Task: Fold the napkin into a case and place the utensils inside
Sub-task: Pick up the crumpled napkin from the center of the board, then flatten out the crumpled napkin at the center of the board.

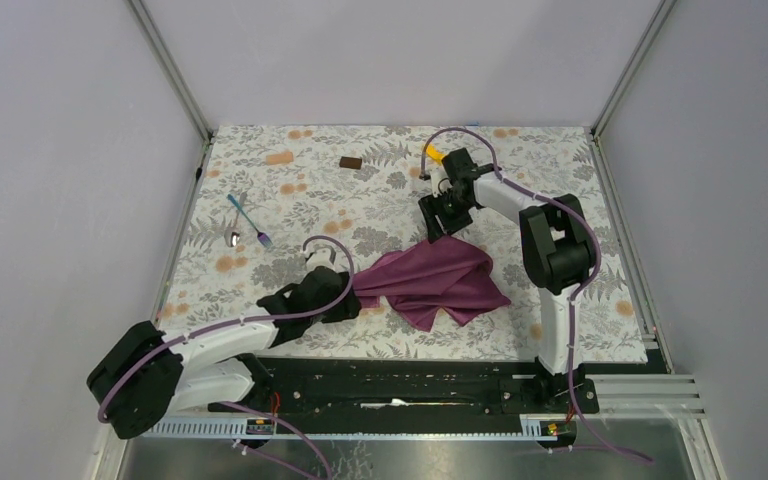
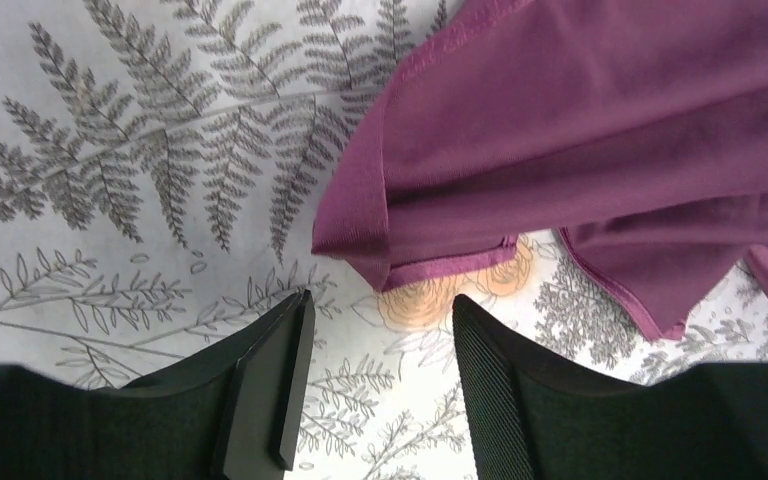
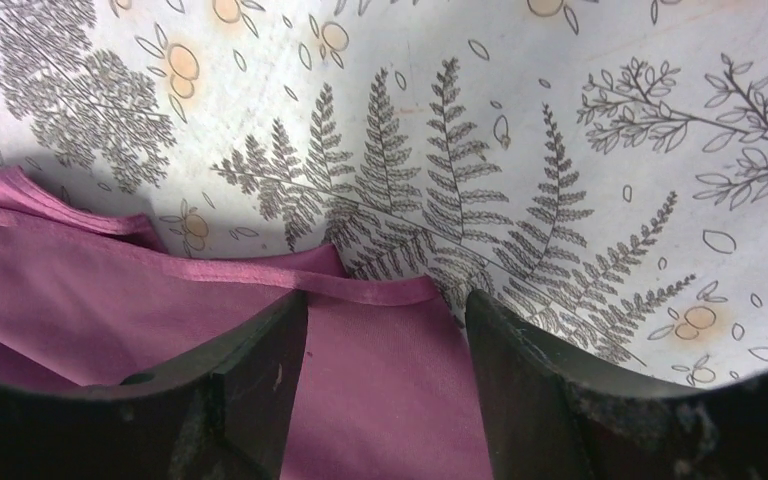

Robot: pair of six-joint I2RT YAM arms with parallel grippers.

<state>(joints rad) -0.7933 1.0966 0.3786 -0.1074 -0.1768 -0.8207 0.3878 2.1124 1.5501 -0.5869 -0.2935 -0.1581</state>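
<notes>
While the napkin (image 1: pixel 435 280) lies rumpled and unfolded, left gripper (image 2: pixel 380 320) and right gripper (image 3: pixel 385 310) sit half open at its hems, holding nothing; utensils (image 1: pixel 248 220) lie near the table's (image 1: pixel 615 260) left edge.

i saw plain pale grey walls (image 1: pixel 380 60) on three sides, slim metal corner posts (image 1: pixel 175 70), and a worktop (image 1: pixel 380 215) dressed in fern-and-orange print, evenly lit.

Both left hand (image 2: pixel 380 385) and right hand (image 3: pixel 385 385) stand parted.
</notes>
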